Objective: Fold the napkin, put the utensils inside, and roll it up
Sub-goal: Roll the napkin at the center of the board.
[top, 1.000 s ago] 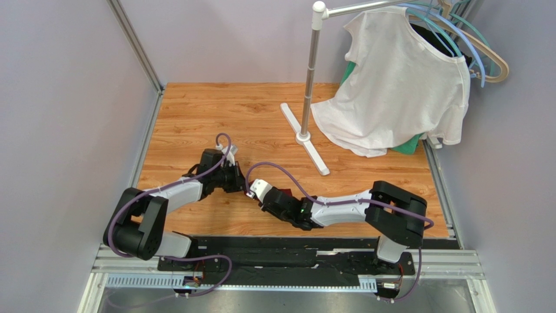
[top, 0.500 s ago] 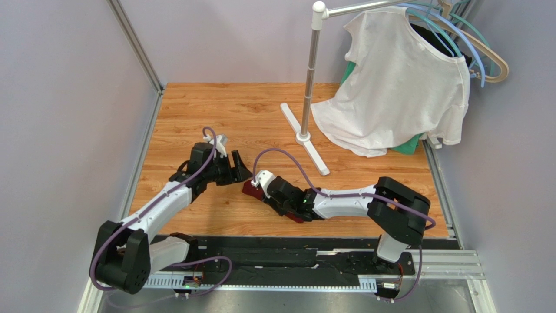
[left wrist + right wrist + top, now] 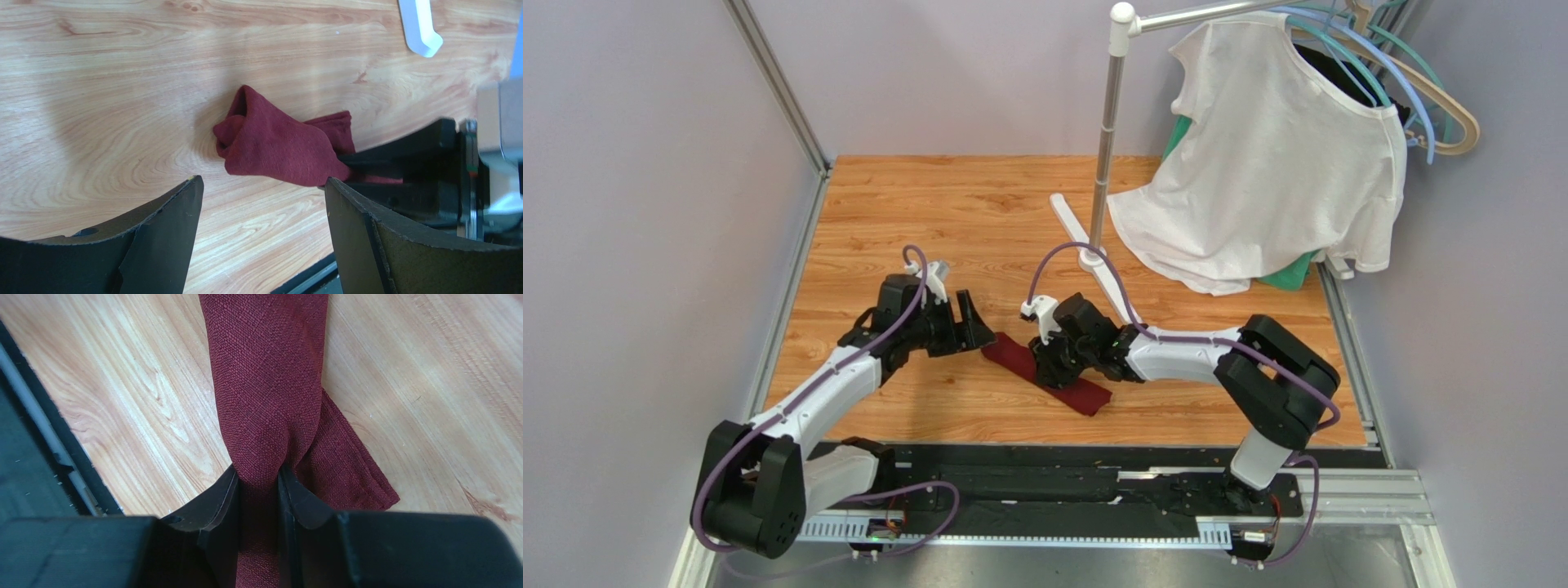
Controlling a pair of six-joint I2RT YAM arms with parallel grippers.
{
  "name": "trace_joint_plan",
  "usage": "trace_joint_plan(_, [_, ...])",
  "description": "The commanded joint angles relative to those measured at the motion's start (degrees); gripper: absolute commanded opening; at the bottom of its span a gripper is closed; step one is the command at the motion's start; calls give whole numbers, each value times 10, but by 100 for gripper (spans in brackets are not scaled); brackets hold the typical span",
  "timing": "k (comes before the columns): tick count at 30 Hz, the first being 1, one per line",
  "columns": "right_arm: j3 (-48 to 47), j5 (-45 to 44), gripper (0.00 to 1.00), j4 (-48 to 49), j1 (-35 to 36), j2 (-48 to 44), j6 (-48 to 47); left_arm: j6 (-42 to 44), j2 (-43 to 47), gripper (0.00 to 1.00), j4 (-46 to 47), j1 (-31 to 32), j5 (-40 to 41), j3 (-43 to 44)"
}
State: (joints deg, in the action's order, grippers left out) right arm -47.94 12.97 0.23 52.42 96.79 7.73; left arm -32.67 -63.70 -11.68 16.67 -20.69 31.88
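- Robot lab test cell (boxed in on 3 sides).
- Plain grey panel walls (image 3: 646, 184) w/ alu frame posts (image 3: 777, 86).
- Wood-look tabletop (image 3: 891, 208); left arm (image 3: 830, 386) & right arm (image 3: 1179, 355) bolted to black rail (image 3: 1063, 484), near edge.
- Clothes stand (image 3: 1107, 147) w/ white T-shirt (image 3: 1271, 159).

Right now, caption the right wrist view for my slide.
The right gripper pinches a bunched fold of the maroon napkin lying on the wooden table.
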Motion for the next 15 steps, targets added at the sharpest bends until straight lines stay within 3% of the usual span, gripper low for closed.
trace_joint_plan(1, [10,97,7,-31,-29,28,14,5,22,81,39,-3,-29,-21])
trace_joint_plan(15, [-31,285,4,-38,-118,95,33,5,3,79,199,-2,-64,-94])
